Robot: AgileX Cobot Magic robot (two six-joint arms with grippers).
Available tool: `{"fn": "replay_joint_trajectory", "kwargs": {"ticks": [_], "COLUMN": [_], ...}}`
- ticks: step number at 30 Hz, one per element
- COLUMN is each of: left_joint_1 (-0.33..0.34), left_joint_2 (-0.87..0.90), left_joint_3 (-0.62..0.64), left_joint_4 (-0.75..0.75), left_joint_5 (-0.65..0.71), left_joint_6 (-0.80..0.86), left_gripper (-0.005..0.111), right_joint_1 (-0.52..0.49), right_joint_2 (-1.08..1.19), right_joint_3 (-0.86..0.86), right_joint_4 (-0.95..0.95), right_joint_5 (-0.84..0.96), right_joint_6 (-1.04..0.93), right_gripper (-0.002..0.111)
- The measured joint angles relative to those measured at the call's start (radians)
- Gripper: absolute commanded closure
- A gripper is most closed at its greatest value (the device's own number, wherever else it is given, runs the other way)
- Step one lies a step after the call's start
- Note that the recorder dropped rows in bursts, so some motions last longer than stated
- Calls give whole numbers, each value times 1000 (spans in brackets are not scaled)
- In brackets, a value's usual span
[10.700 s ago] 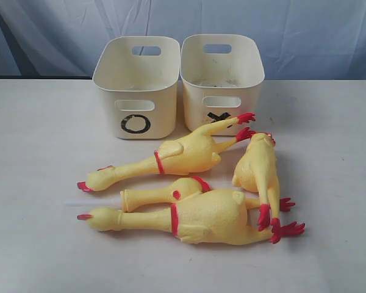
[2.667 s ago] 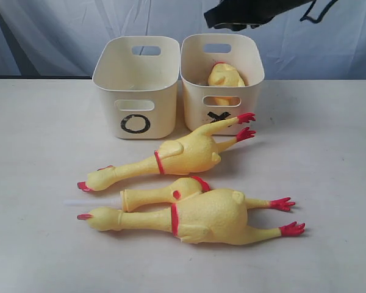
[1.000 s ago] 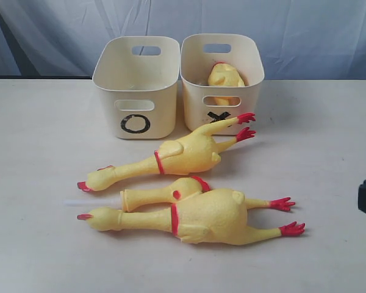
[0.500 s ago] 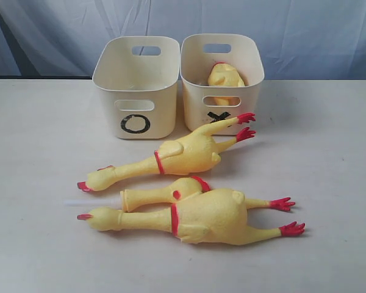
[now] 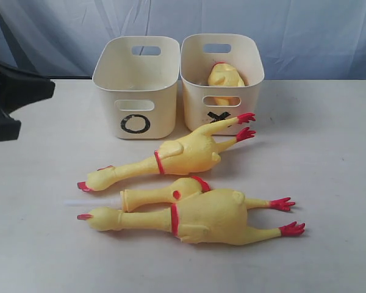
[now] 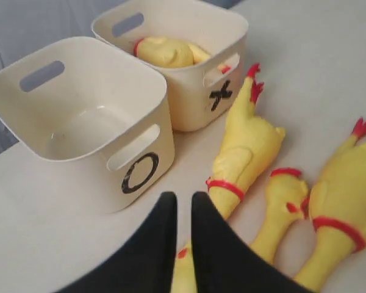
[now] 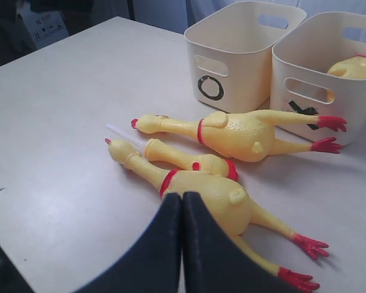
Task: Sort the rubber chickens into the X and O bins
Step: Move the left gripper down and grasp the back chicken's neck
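While three rubber chickens lie unsorted, the work rests on the tabletop [image 5: 43, 256], where the O bin [image 5: 119, 85] stands empty. The X bin [image 5: 195, 116] sits just beside the O bin and holds one small chicken [image 5: 226, 76].

Of the loose ones, the largest chicken [image 5: 210, 217] lies farthest out in front of the O bin. The middle chicken [image 5: 189, 154] lies nearest the O bin, and the slim chicken [image 5: 165, 194] with its white stick is wedged between those two.

The left end effector [image 6: 183, 198] hovers high to the left of the O bin, jaws only narrowly parted and empty. The right end effector [image 7: 182, 198] is pressed shut, holding nothing, well away from the O bin off to the right of the largest chicken.

The step in hand looks like a left-arm pick of the middle chicken. It would go best with the jaws spread wider first, then closing across the narrow neck near the red band. A straight lift should keep the slim chicken undisturbed and clear the O bin's rim.
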Motion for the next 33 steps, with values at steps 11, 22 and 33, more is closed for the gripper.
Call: {"fn": "replay_joint_trajectory", "kwargs": {"ticks": [11,22,33], "left_joint_1": [-219,-394,-426], "left_joint_2": [270,570,693], "left_joint_3": [-1,-131,-172], "left_joint_4": [-69,-136,-130], "left_joint_5": [-245,-445,-435], "left_joint_6": [451,484,484], "left_gripper": [54,50,50], "right_joint_1": [0,0,0], "right_joint_2": [0,0,0], "right_joint_3": [0,0,2], "right_joint_4": [0,0,0], "right_joint_5": [0,0,2], "right_joint_6": [0,2,2], "right_gripper": [109,109,109]}}
